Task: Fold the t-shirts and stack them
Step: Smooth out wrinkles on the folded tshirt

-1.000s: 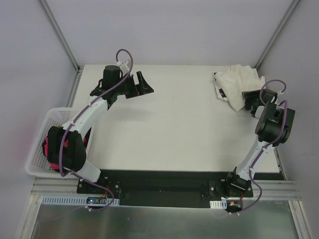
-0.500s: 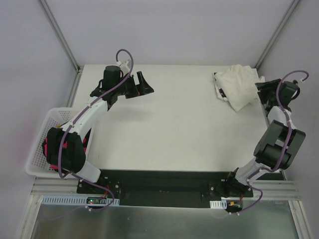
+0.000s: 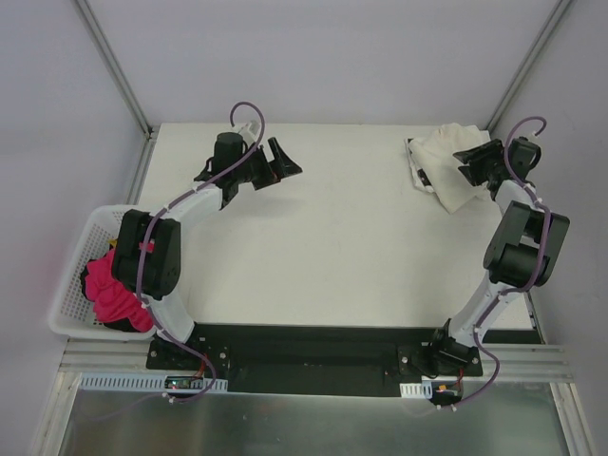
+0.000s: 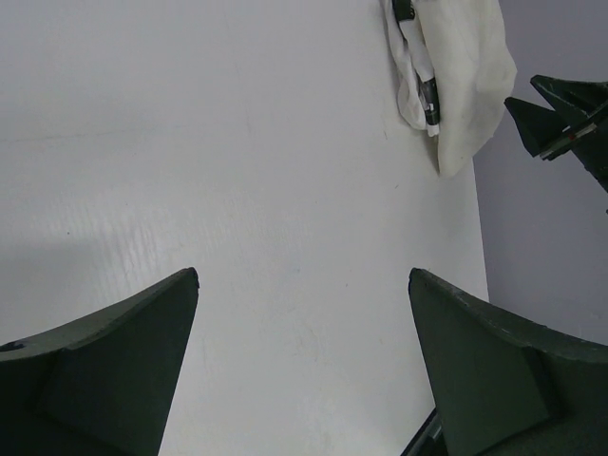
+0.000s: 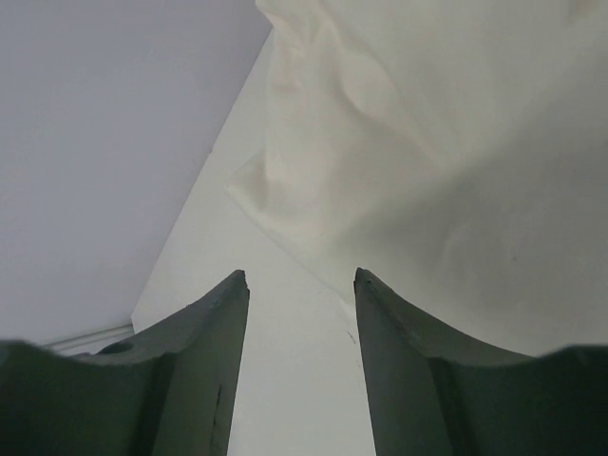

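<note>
Bunched at the table's back right corner is the cream-white t-shirt [image 3: 451, 157], lying on a white t-shirt with black marks [image 3: 418, 173]. My right gripper [image 3: 465, 163] points at the pile's right edge. In the right wrist view it [image 5: 299, 277] stands open, nothing between its fingers, and the cream t-shirt [image 5: 427, 142] lies just ahead of the tips. My left gripper [image 3: 288, 158] is wide open over bare table at the back left. In the left wrist view it [image 4: 304, 272] is empty, with the cream t-shirt [image 4: 465, 76], the printed t-shirt [image 4: 418, 90] and the right gripper [image 4: 560, 114] far off.
A white basket [image 3: 71, 275] stands off the table's left edge, and the pink cloth [image 3: 109, 285] in it is bunched up. Grey walls close in the back and both sides. The table's right edge [image 3: 518, 237] runs close beside the right arm.
The right arm has raised its gripper and turned it a little at the pile's right edge, pointing left. The left gripper has shifted a little to the right.
</note>
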You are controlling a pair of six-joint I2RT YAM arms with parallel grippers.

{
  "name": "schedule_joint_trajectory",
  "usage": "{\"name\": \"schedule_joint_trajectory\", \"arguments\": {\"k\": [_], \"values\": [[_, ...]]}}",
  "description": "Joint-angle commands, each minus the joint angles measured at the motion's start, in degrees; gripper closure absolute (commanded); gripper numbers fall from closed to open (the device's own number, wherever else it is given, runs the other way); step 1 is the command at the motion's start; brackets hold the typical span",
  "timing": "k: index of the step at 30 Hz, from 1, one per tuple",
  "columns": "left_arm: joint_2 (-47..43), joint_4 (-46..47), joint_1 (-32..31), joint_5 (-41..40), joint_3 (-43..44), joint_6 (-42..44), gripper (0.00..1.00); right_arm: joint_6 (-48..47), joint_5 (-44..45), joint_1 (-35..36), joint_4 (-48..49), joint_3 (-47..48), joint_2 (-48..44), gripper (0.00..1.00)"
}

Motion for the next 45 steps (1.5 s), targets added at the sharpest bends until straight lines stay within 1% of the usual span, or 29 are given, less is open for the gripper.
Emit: {"name": "schedule_joint_trajectory", "arguments": {"k": [1,3,4,5,7,10,11,12,14,15,17,18,19,20,21,24,26,28,29,30,32,33,35,36,40,45], "values": [[1.02,9.08,-0.82,4.31,-0.02,-3.21,0.09,-1.81,-1.04,-0.86,-0.13,9.11,1.85,0.52],[0.75,9.09,-0.91,4.93,0.15,-2.07,0.09,-2.43,-1.21,-1.04,-2.67,12.63,5.27,0.55],[0.06,8.83,-0.91,5.54,0.33,-1.36,0.09,-3.39,-1.30,-1.04,-3.99,17.17,6.41,0.56],[-0.39,8.56,-0.91,5.63,0.50,-0.57,0.09,-3.74,-1.22,-1.04,-5.48,19.21,9.04,0.56],[-1.96,7.51,-0.91,5.89,0.68,2.24,0.09,-4.36,-0.87,-1.22,-7.60,24.39,11.07,0.54],[-4.42,5.49,-1.00,6.51,0.86,6.89,0.08,-5.15,-1.13,-1.57,-9.71,29.41,15.38,0.53],[-5.13,3.92,-1.00,6.42,0.77,7.95,0.08,-5.42,-1.22,-1.74,-9.89,32.82,16.43,0.53],[-5.75,3.47,-1.09,6.25,0.59,9.53,0.08,-5.42,-0.78,-1.74,-11.46,34.16,18.71,0.55],[-7.33,2.77,-1.61,5.98,-0.11,10.59,0.08,-5.77,-0.78,-2.01,-11.47,37.32,20.91,0.60],[-7.77,2.67,-1.79,5.90,-0.46,11.12,0.08,-5.42,-0.78,-2.36,-11.73,38.30,22.93,0.67],[-9.09,2.41,-2.05,5.72,-1.34,10.95,0.08,-4.54,-1.83,-2.71,-11.73,39.79,25.14,0.75],[-9.61,1.89,-2.05,5.63,-1.60,10.69,0.08,-3.15,-2.35,-3.23,-11.30,40.67,25.93,0.85],[-10.84,1.45,-2.05,5.72,-1.87,10.68,0.08,-2.35,-2.62,-3.50,-10.51,40.59,27.50,0.91],[-11.55,0.83,-2.14,5.72,-2.13,11.21,0.08,-1.56,-3.06,-3.85,-10.42,40.68,28.13,0.95],[-12.25,-0.74,-2.14,5.28,-2.31,11.47,0.08,0.36,-4.02,-4.46,-8.15,40.77,29.00,0.99],[-16.11,-2.25,-2.23,4.93,-3.80,13.84,0.08,2.22,-5.87,-5.34,-6.38,40.77,30.86,0.99],[-19.01,-4.53,-2.14,3.70,-4.85,16.64,0.07,2.58,-6.40,-5.70,-6.37,40.24,31.21,0.98],[-21.64,-6.28,-2.23,1.95,-5.73,18.58,0.06,2.32,-6.84,-6.05,-6.46,38.76,30.95,0.93],[-22.44,-6.73,-2.23,1.50,-6.52,20.42,0.06,2.23,-7.10,-6.05,-6.55,38.31,30.77,0.88],[-23.23,-7.25,-2.23,1.07,-6.87,21.31,0.06,1.88,-7.45,-6.14,-6.64,37.79,30.68,0.77],[-25.00,-9.19,-2.23,-0.77,-7.49,22.89,0.05,1.09,-7.72,-6.40,-7.34,36.64,30.68,0.68],[-25.52,-9.80,-2.14,-1.05,-7.58,23.34,0.04,1.09,-8.16,-6.58,-7.43,36.29,30.68,0.57],[-26.67,-11.47,-2.14,-1.83,-7.84,23.95,0.04,0.91,-8.25,-6.84,-7.69,34.98,30.68,0.51],[-27.19,-11.83,-2.14,-2.10,-8.11,24.04,0.04,0.74,-7.99,-7.02,-7.95,34.27,30.51,0.45],[-29.91,-12.62,-2.14,-3.68,-8.99,24.22,0.04,0.73,-8.42,-7.28,-8.75,32.33,30.60,0.40],[-31.50,-14.73,-2.14,-6.31,-7.85,25.18,0.03,0.91,-7.81,-7.46,-9.10,28.04,29.37,0.38]]}}
